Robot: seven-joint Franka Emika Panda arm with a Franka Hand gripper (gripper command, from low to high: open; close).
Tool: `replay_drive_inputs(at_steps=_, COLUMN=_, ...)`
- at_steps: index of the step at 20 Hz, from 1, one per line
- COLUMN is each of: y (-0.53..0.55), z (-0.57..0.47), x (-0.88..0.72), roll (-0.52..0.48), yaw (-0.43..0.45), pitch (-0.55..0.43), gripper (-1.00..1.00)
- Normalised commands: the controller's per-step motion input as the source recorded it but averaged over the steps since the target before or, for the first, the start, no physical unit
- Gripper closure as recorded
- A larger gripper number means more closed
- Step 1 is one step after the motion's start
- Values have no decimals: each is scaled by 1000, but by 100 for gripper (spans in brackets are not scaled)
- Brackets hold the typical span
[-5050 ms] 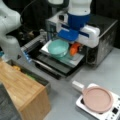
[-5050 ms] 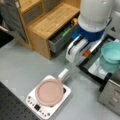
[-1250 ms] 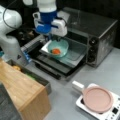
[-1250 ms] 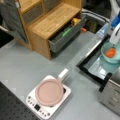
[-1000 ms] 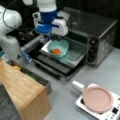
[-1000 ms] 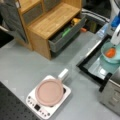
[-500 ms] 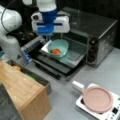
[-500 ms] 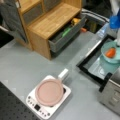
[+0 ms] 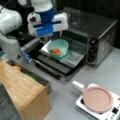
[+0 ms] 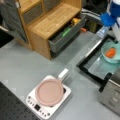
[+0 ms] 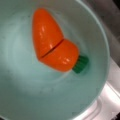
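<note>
Gripper: the gripper point(image 9: 51, 38) hung just above the rim of the teal bowl point(image 9: 58, 47), under the blue-and-white wrist block; the wrist view showed no fingertips, but it was fully open.
Nearest thing: a toy carrot point(image 11: 53, 46), orange with a green stub and a slit across its body, lay on its side inside the bowl, touching the bowl's floor.
Bowl's place: the bowl sat on the tray point(image 9: 72, 57) drawn out of the toaster oven point(image 9: 100, 35), over the dropped oven door point(image 10: 93, 63).
Done, as it looked: the carrot already rested in the bowl, nothing showed hanging from the gripper, and the bowl stood on the tray.
Left, as it looked: the tray stuck out of the oven and the door was down.
Count, bowl and carrot: one each, in all three views.
Count, pan: one pink pan point(image 10: 49, 92) on one white hot plate point(image 10: 37, 106), well apart from the oven.
Count, cabinet: one wooden cabinet point(image 10: 53, 18) with one grey drawer point(image 10: 66, 36) pulled open; at least a yellow and a green item lay inside, too unclear to name.
</note>
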Motion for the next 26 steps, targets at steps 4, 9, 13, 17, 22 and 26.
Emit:
replay_drive_inputs(at_steps=4, y=-280, z=379, x=702, roll=-194, yaw=452, pitch=360, gripper=-100)
replay_drive_inputs(at_steps=9, y=-271, z=360, x=771, roll=-202, yaw=746, pitch=365, gripper=-100)
replay_drive_inputs(at_steps=13, y=-254, z=271, x=611, roll=-167, yaw=577, pitch=348, gripper=-100)
replay_drive_inputs(at_steps=17, y=-213, z=238, x=401, roll=-109, yaw=384, pitch=326, gripper=-100)
replay_drive_inputs(at_steps=22, y=-131, z=179, x=208, roll=-38, yaw=280, pitch=284, gripper=-100)
replay_drive_inputs(at_steps=26, y=-46, z=176, x=125, roll=-10, yaw=263, pitch=269, gripper=-100)
